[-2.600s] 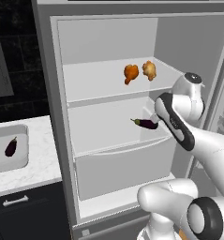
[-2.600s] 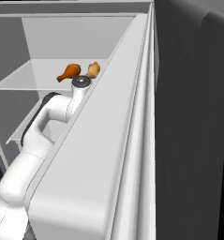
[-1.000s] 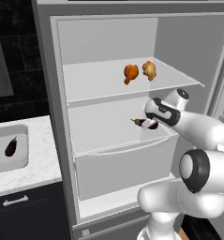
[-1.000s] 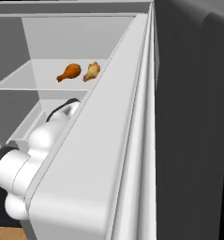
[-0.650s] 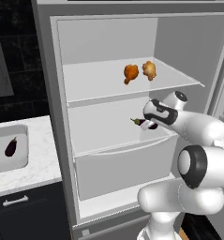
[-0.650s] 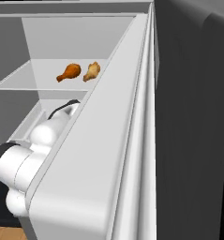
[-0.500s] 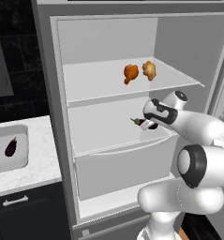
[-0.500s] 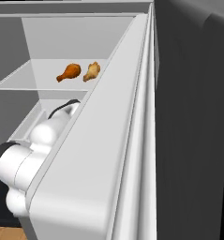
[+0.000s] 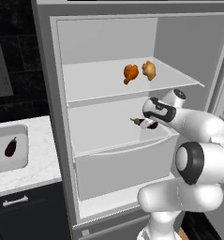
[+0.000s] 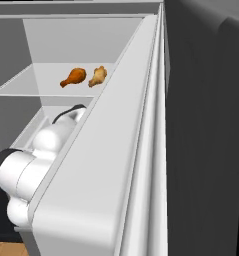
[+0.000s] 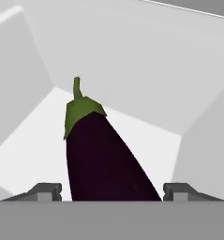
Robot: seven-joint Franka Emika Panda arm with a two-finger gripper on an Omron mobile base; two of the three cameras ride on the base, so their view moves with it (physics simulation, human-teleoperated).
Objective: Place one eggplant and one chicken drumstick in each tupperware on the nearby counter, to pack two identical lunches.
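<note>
A dark purple eggplant (image 11: 104, 154) with a green cap lies on the fridge's middle shelf (image 9: 108, 131). My gripper (image 11: 114, 191) straddles it, open, with a small gap at each fingertip (image 11: 50, 190). From the left base view the gripper (image 9: 152, 123) sits at the eggplant (image 9: 147, 124). Two chicken drumsticks (image 9: 130, 72) (image 9: 149, 69) rest on the upper shelf, seen too as drumsticks (image 10: 73, 77) (image 10: 97, 75) in the right base view. A second eggplant (image 9: 10, 146) lies in a pale-grey tupperware (image 9: 20, 160) on the marble counter (image 9: 41, 159) at left.
The fridge stands open with a drawer front (image 9: 123, 164) below the middle shelf. Its door edge (image 10: 121, 165) blocks much of the right base view. Dark cabinet fronts with a silver handle (image 9: 15, 201) run under the counter.
The hand has dropped from above to the eggplant on the middle shelf and has held still for the last second. The jaws have narrowed a little around the eggplant.
</note>
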